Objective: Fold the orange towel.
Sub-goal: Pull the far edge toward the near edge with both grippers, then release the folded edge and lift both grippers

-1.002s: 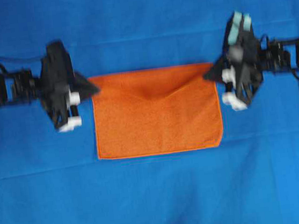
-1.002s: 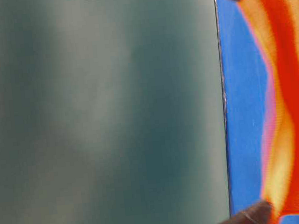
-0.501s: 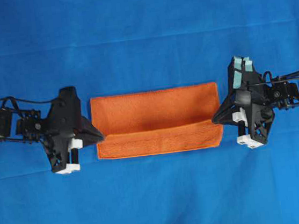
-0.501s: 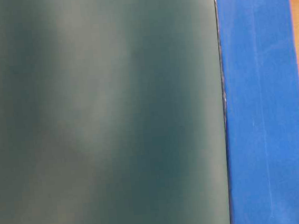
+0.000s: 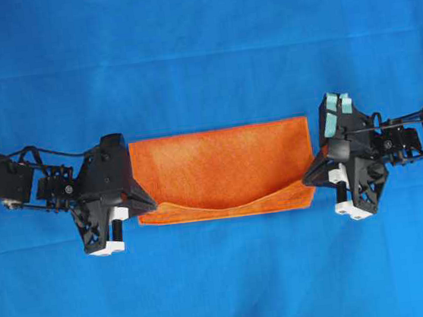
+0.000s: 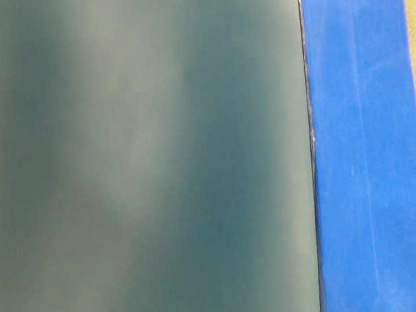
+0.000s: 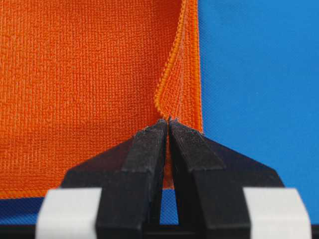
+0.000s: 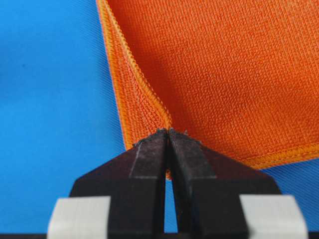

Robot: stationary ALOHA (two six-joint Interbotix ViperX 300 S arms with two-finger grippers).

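The thin bright-orange microfibre towel point(image 5: 221, 171) lies on the large blue cloth point(image 5: 199, 45). The left gripper point(image 7: 168, 122) and right gripper point(image 8: 168, 132), each pinching a corner, have dragged the top layer nearly onto the towel's near hem, so the first fold looks almost complete.

Blue cloth point(image 5: 198, 37) bare all round; arms flank orange towel point(image 5: 220, 165) (side approaches blocked).

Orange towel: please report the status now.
Left gripper and right gripper shut on orange towel corners. Top layer nearly meets near edge. Nothing in the way.
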